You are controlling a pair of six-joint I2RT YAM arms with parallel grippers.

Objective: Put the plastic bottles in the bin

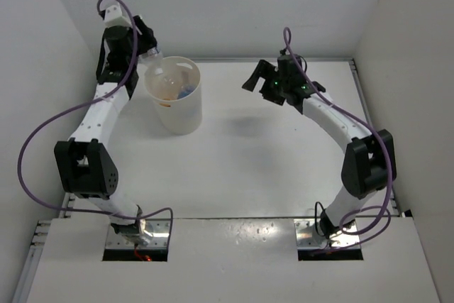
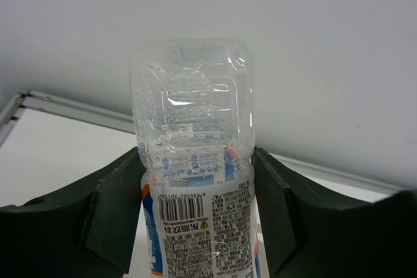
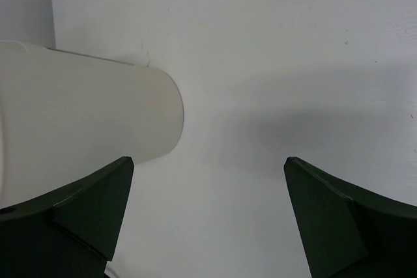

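My left gripper (image 1: 145,49) is shut on a clear bottle with a blue and white label (image 1: 154,54), held just above the far left rim of the cream-white bin (image 1: 186,115). In the left wrist view the bottle (image 2: 192,135) stands base up between the two dark fingers (image 2: 111,213), and the gripper (image 2: 195,209) clamps its labelled part. Inside the bin lie an orange-tinted bottle (image 1: 167,84) and a bit of blue (image 1: 186,92). My right gripper (image 1: 257,76) is open and empty, right of the bin. The right wrist view (image 3: 208,164) shows the bin's wall (image 3: 78,122) at left.
White walls close off the table at the back and on both sides. The white table top (image 1: 248,168) lies between the bin and the arm bases. A raised rail runs along the back edge (image 2: 71,110).
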